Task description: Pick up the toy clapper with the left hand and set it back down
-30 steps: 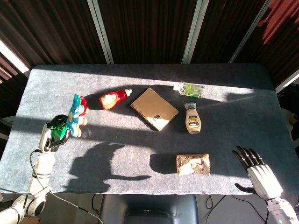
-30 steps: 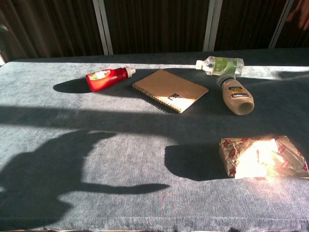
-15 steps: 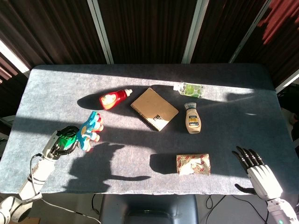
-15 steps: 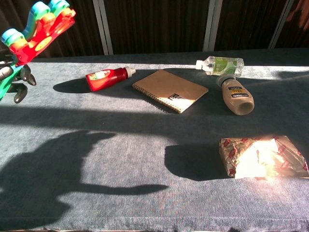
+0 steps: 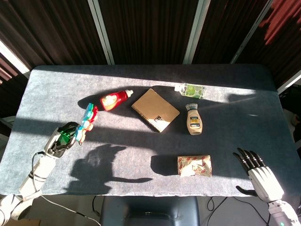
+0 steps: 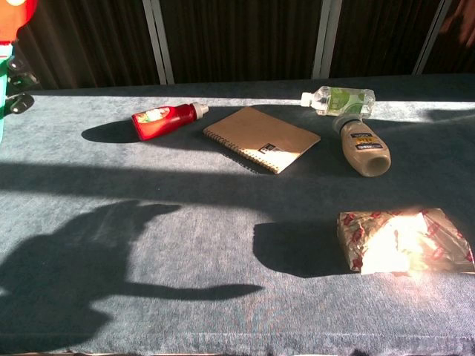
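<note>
The toy clapper, with blue, red and orange hand shapes on a green handle, is held up above the left part of the table. My left hand grips its green handle, fingers wrapped around it. In the chest view only a red tip of the clapper and a few fingers of that hand show at the top left edge. My right hand hovers over the near right corner, open, fingers spread, holding nothing.
On the grey table lie a red bottle, a brown spiral notebook, a clear green-label bottle, a tan sauce bottle and a wrapped packet.
The left hand has swung the clapper back toward the left and up; in the chest view it has slid almost out of the top left corner. The right hand has not moved.
</note>
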`<state>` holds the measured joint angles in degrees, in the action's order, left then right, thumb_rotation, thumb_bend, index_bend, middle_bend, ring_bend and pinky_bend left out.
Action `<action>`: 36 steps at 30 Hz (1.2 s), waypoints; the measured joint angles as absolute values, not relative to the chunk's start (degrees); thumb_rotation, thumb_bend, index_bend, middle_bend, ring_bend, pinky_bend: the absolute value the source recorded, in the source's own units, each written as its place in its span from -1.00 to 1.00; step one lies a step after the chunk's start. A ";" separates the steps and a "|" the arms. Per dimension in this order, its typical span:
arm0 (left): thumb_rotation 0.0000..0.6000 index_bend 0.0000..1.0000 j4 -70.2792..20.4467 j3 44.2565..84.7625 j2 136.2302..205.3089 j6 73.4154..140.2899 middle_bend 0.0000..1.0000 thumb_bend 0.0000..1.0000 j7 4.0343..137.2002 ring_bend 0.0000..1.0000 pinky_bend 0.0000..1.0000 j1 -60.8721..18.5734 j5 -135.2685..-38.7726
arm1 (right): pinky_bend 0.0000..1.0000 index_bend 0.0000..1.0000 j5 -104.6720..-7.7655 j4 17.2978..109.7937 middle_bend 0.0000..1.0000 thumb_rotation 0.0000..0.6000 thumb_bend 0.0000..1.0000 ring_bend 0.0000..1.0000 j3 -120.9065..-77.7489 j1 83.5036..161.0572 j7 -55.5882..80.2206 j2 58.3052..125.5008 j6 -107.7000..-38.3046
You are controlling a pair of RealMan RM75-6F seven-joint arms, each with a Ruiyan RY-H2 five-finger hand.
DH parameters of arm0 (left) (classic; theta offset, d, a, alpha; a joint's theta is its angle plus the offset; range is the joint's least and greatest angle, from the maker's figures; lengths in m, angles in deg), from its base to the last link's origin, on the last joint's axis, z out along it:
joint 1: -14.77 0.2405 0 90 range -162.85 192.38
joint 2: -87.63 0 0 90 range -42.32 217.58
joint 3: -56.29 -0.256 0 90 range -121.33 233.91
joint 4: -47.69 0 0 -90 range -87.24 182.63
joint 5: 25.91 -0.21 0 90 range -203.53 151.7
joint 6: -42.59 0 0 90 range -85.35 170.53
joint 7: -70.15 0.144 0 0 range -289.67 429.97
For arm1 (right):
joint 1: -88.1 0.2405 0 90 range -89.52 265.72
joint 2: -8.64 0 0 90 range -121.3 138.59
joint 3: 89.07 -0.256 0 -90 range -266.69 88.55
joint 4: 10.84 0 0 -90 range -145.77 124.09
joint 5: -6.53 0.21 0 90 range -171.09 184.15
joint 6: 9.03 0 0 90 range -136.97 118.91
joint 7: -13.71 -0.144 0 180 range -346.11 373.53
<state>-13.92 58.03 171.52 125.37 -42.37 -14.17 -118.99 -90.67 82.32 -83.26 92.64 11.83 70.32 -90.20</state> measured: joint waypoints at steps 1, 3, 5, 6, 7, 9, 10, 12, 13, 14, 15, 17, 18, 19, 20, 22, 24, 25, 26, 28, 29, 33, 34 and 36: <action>1.00 0.54 -14.69 59.03 171.50 126.80 0.49 0.41 -45.20 -0.15 0.26 -13.68 -118.22 | -1.00 -1.00 -90.64 82.31 -1.00 1.00 -0.55 -1.00 -83.26 92.65 11.86 70.33 -90.15; 1.00 0.54 -16.15 60.83 171.44 130.23 0.49 0.40 -50.67 -0.14 0.26 -12.84 -117.23 | -1.00 -1.00 -90.65 82.32 -1.00 1.00 -0.55 -1.00 -83.23 92.69 11.88 70.31 -90.06; 1.00 0.54 -16.48 61.34 171.51 132.33 0.48 0.40 -53.49 -0.15 0.26 -12.46 -117.18 | -1.00 -1.00 -90.70 82.36 -1.00 1.00 -0.55 -1.00 -83.22 92.66 11.82 70.25 -90.20; 1.00 0.54 -16.39 61.33 171.58 132.62 0.48 0.39 -53.85 -0.15 0.26 -12.38 -117.33 | -1.00 -1.00 -90.73 82.39 -1.00 1.00 -0.55 -1.00 -83.24 92.61 11.77 70.19 -90.37; 1.00 0.54 -16.18 61.23 171.67 132.69 0.48 0.39 -53.68 -0.15 0.27 -12.34 -117.57 | -1.00 -1.00 -90.76 82.42 -1.00 1.00 -0.55 -1.00 -83.25 92.57 11.72 70.14 -90.51; 1.00 0.54 -15.24 60.56 171.87 132.28 0.48 0.38 -51.29 -0.14 0.27 -12.42 -118.56 | -1.00 -1.00 -90.84 82.48 -1.00 1.00 -0.55 -1.00 -83.27 92.47 11.57 69.99 -90.81; 1.00 0.53 -14.74 60.10 171.93 131.84 0.48 0.37 -49.41 -0.14 0.27 -12.53 -119.11 | -1.00 -1.00 -90.87 82.50 -1.00 1.00 -0.55 -1.00 -83.26 92.42 11.56 69.93 -90.89; 1.00 0.53 -13.59 58.70 171.92 130.03 0.48 0.36 -43.01 -0.14 0.27 -13.02 -120.48 | -1.00 -1.00 -90.89 82.55 -1.00 1.00 -0.55 -1.00 -83.19 92.43 11.63 69.90 -90.76; 1.00 0.53 -13.17 58.05 171.86 128.88 0.48 0.36 -39.47 -0.14 0.27 -13.31 -121.03 | -1.00 -1.00 -90.91 82.59 -1.00 1.00 -0.55 -1.00 -83.14 92.44 11.67 69.88 -90.66; 1.00 0.53 -12.68 57.27 171.78 127.06 0.48 0.36 -34.13 -0.14 0.27 -13.72 -121.60 | -1.00 -1.00 -90.92 82.64 -1.00 1.00 -0.55 -1.00 -83.09 92.46 11.72 69.88 -90.55; 1.00 0.53 -12.39 56.79 171.74 125.58 0.48 0.37 -29.73 -0.14 0.27 -14.00 -121.89 | -1.00 -1.00 -90.92 82.67 -1.00 1.00 -0.55 -1.00 -83.06 92.48 11.78 69.88 -90.48; 1.00 0.53 -12.02 55.98 171.67 122.03 0.48 0.37 -18.52 -0.14 0.27 -14.59 -122.10 | -1.00 -1.00 -90.89 82.69 -1.00 1.00 -0.55 -1.00 -83.09 92.49 11.82 69.90 -90.46; 1.00 0.53 -12.05 55.73 171.63 120.45 0.48 0.37 -13.54 -0.14 0.27 -14.83 -122.02 | -1.00 -1.00 -90.82 82.69 -1.00 1.00 -0.55 -1.00 -83.13 92.49 11.84 69.90 -90.45; 1.00 0.53 -12.19 55.52 171.55 118.83 0.48 0.37 -8.64 -0.14 0.27 -15.06 -121.86 | -1.00 -1.00 -90.77 82.69 -1.00 1.00 -0.55 -1.00 -83.16 92.50 11.84 69.90 -90.44; 1.00 0.53 -12.54 55.30 171.42 116.83 0.48 0.36 -2.51 -0.14 0.27 -15.35 -121.61 | -1.00 -1.00 -90.73 82.68 -1.00 1.00 -0.55 -1.00 -83.17 92.50 11.83 69.90 -90.41; 1.00 0.53 -13.23 55.12 171.20 114.54 0.49 0.35 5.18 -0.13 0.28 -15.75 -121.12 | -1.00 -1.00 -90.65 82.64 -1.00 1.00 -0.55 -1.00 -83.21 92.56 11.80 69.92 -90.31; 1.00 0.53 -14.16 55.01 170.96 112.18 0.49 0.35 11.56 -0.13 0.28 -16.22 -120.44 | -1.00 -1.00 -90.61 82.63 -1.00 1.00 -0.55 -1.00 -83.20 92.58 11.79 69.92 -90.21; 1.00 0.53 -14.58 55.00 170.89 111.24 0.49 0.34 13.43 -0.13 0.28 -16.43 -120.12 | -1.00 -1.00 -90.59 82.63 -1.00 1.00 -0.55 -1.00 -83.19 92.59 11.79 69.93 -90.15; 1.00 0.53 -15.14 55.01 170.85 110.06 0.49 0.34 15.13 -0.13 0.28 -16.71 -119.68 | -1.00 -1.00 -90.58 82.63 -1.00 1.00 -0.55 -1.00 -83.17 92.61 11.79 69.94 -90.07; 1.00 0.53 -15.96 55.11 170.97 108.30 0.49 0.34 15.95 -0.13 0.27 -17.15 -118.91 | -1.00 -1.00 -90.60 82.69 -1.00 1.00 -0.55 -1.00 -83.14 92.62 11.79 69.93 -90.04; 1.00 0.53 -16.38 55.25 171.20 107.08 0.49 0.33 15.54 -0.13 0.27 -17.37 -118.30 | -1.00 -1.00 -90.59 82.72 -1.00 1.00 -0.55 -1.00 -83.13 92.62 11.76 69.88 -90.04; 1.00 0.52 -16.30 55.94 172.66 105.19 0.46 0.27 13.42 -0.23 -0.07 -17.68 -116.48 | -1.00 -1.00 -90.28 82.87 -1.00 1.00 -0.55 -1.00 -83.22 92.61 11.40 69.54 -90.06; 1.00 0.50 -16.09 56.11 173.15 104.86 0.43 0.26 13.68 -0.27 -0.19 -17.75 -116.01 | -1.00 -1.00 -90.24 82.89 -1.00 1.00 -0.55 -1.00 -83.24 92.61 11.33 69.46 -90.05; 1.00 0.40 -15.35 56.44 174.45 103.95 0.29 0.21 16.25 -0.42 -0.57 -17.95 -114.95 | -1.00 -1.00 -90.23 82.92 -1.00 1.00 -0.55 -1.00 -83.24 92.63 11.19 69.33 -90.05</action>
<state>-15.35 56.44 174.45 103.95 16.25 -17.95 -114.95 -90.23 82.92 -83.24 92.63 11.19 69.33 -90.05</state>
